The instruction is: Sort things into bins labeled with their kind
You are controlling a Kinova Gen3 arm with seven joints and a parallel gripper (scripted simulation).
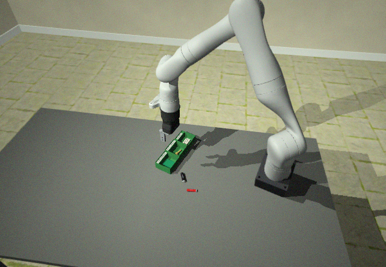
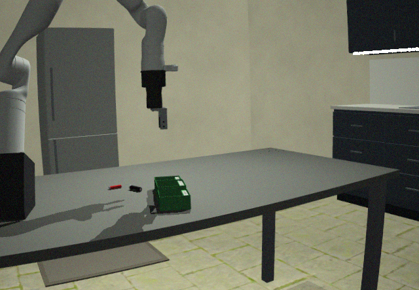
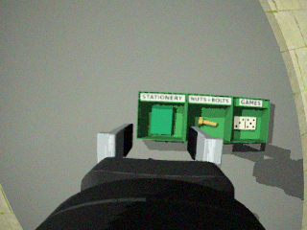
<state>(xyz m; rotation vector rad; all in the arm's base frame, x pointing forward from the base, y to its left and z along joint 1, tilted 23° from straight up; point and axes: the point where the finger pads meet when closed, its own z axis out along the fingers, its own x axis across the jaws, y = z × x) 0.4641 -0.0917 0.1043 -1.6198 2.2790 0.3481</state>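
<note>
A green three-compartment bin (image 1: 175, 156) stands on the grey table; it also shows in the exterior view (image 2: 171, 194) and the wrist view (image 3: 203, 122). Its labels read stationery, nuts + bolts and games. The stationery compartment (image 3: 161, 122) holds a light green rectangular item. A brass bolt (image 3: 207, 122) lies in the middle compartment. A white domino (image 3: 246, 123) lies in the games compartment. A black cylinder (image 1: 183, 176) and a small red cylinder (image 1: 192, 190) lie on the table beside the bin. My gripper (image 2: 162, 118) hangs high above the bin, open and empty.
The robot base (image 1: 280, 176) stands on the table to the right of the bin. A fridge (image 2: 79, 97) and dark cabinets (image 2: 375, 151) stand beyond the table.
</note>
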